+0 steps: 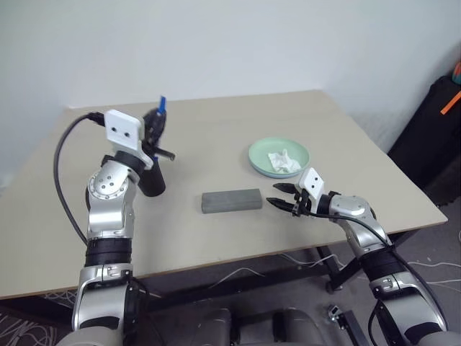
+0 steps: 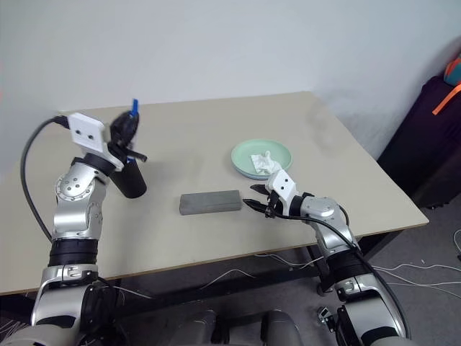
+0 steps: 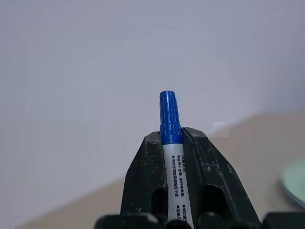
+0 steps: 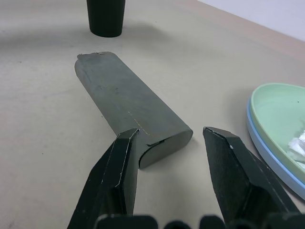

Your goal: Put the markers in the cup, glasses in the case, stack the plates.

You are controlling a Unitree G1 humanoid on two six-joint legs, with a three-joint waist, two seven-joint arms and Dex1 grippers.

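Note:
My left gripper (image 1: 156, 124) is shut on a marker (image 3: 170, 119), a white barrel with its blue cap pointing up. It hangs raised just above the black cup (image 1: 153, 180), which stands upright at the table's left. The grey case (image 1: 230, 201) lies closed in the middle near the front. My right gripper (image 1: 277, 196) stands open just right of the case's end, low over the table, holding nothing. The mint green plate (image 1: 258, 160) sits on the light blue plate (image 4: 261, 128) at the right, beyond that gripper. The glasses are out of view.
A crumpled white tissue (image 1: 283, 162) lies in the green plate. The table's front edge (image 1: 238, 256) runs close below the case. A black bag with an orange strap (image 1: 439, 122) stands off the table's right side. Cables lie on the floor below.

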